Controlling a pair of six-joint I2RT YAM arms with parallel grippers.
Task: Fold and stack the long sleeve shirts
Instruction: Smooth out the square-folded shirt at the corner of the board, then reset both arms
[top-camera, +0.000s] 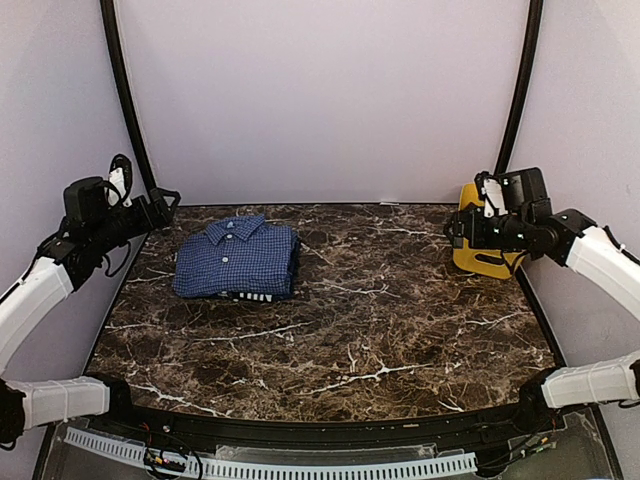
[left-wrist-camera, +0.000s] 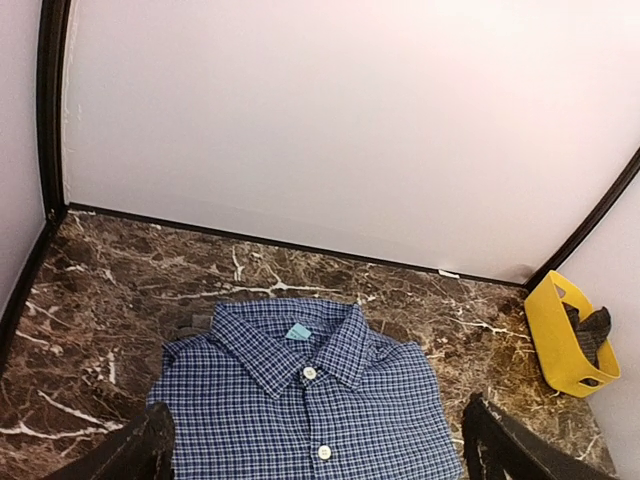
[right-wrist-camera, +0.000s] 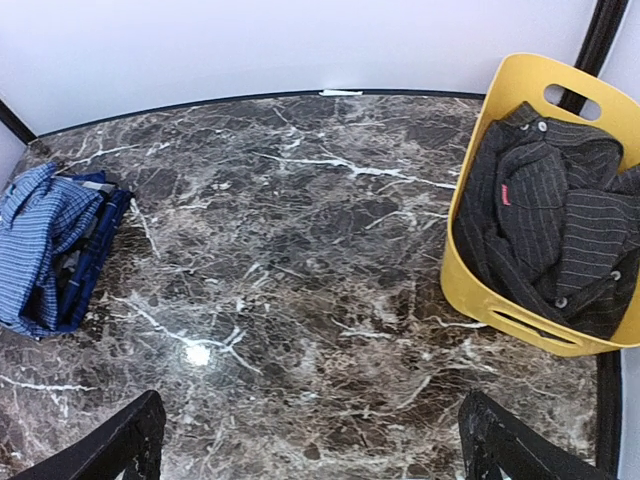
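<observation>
Left tool (top-camera: 160, 207): fingers spread wide, nothing between them, hanging over the back-left corner of the surface (top-camera: 380, 330).

Just right of it and a little nearer: blue checked shirt (top-camera: 238, 258), folded, collar toward the back wall, button line running far to near. From the left wrist view, centred between the fingers and below them.

Beneath it, a thin black-and-white strip at the near edge. Probably the plaid shirt (top-camera: 252, 296), but too little showing to be sure. Navy lining visible at the side of the stack from the right wrist view.

Judged: both shirts folded and stacked.

Right tool (top-camera: 458, 232): likewise spread wide, gripping nothing, well apart from the stack, just beside the yellow bin (top-camera: 472, 262) at back right. In the bin: dark pinstriped button-up garment (right-wrist-camera: 560, 220), crumpled.

For any touch-up of the stack, left arm clearly nearer. For the bin, right arm.
</observation>
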